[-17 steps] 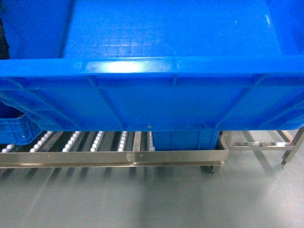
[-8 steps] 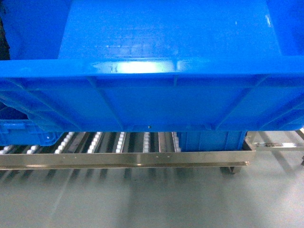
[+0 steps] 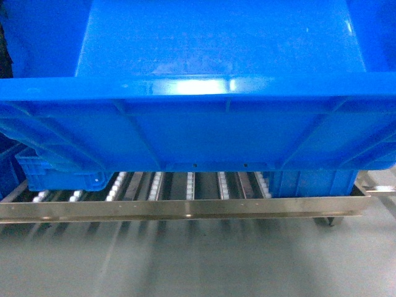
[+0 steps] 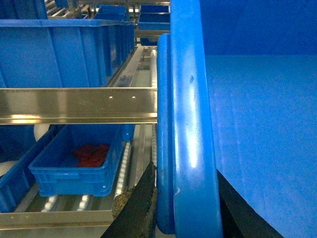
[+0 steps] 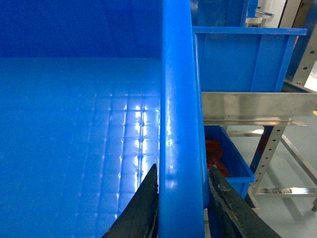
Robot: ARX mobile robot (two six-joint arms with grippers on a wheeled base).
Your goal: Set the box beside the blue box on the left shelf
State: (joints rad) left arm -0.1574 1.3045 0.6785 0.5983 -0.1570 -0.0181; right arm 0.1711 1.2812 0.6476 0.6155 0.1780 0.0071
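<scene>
A big blue box (image 3: 198, 93) hangs in the air between my two grippers and fills the upper head view. My left gripper (image 4: 184, 167) is shut on its left rim (image 4: 188, 124), one finger outside and one inside. On the opposite rim (image 5: 178, 114) my right gripper (image 5: 183, 167) is shut the same way. Below the box lies the roller shelf (image 3: 185, 207). A smaller blue box (image 3: 62, 176) sits at its left end and another blue box (image 3: 309, 184) at its right end, with bare rollers (image 3: 189, 184) between them.
In the left wrist view a small blue bin with red contents (image 4: 79, 163) sits on the lower rollers and a large blue bin (image 4: 64, 54) above a steel rail (image 4: 79, 105). The right wrist view shows another blue bin (image 5: 247, 59) and a perforated shelf leg (image 5: 267, 144). Grey floor (image 3: 198, 260) lies ahead.
In the head view the shelf and its bins have slid to the right; the left bin has come further into view. The held box stays in place in both grippers.
</scene>
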